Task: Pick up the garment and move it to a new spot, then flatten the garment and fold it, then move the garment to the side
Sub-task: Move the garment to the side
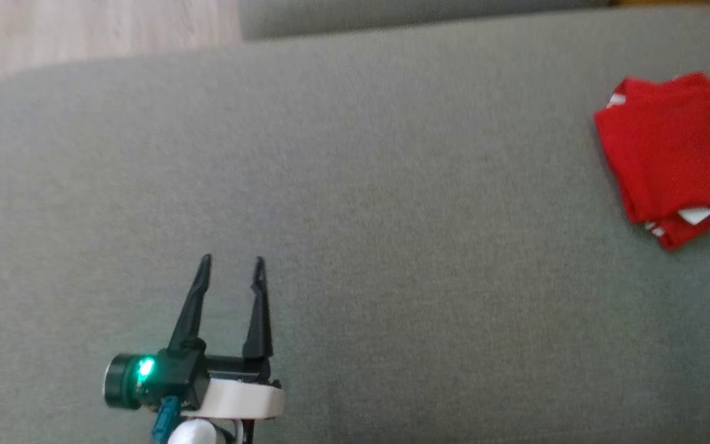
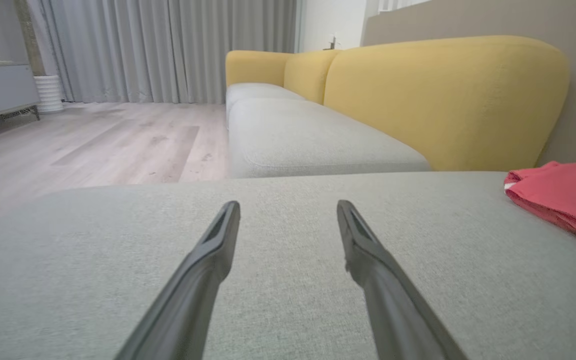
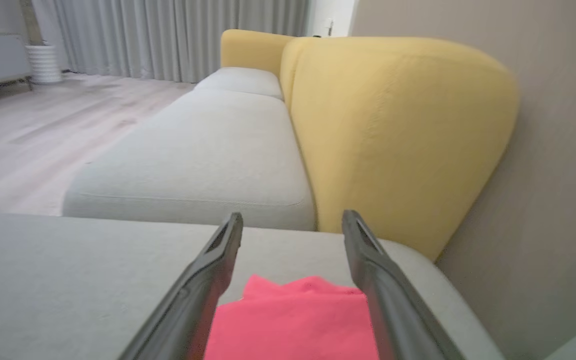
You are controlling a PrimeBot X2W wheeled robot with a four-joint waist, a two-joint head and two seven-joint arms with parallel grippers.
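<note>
With the folded garment (image 1: 669,145) parked aside at three o'clock, I judge, my left tool (image 1: 232,260) and right tool (image 3: 293,217) above it sit spread, empty.

Soft, even light with faint shadows. The head view blurs toward three o'clock, smearing the folded red cloth garment (image 1: 669,148).

The head view looks steeply down on a grey fabric cushion (image 1: 392,185). The left wrist view skims low along it toward a mustard-yellow upholstered sofa back (image 2: 443,100) and grey pleated curtains (image 2: 168,50). The right wrist view faces likewise, close over a folded red cloth garment (image 3: 293,320), shared by all three, probably cropped in the blurred head view.
</note>
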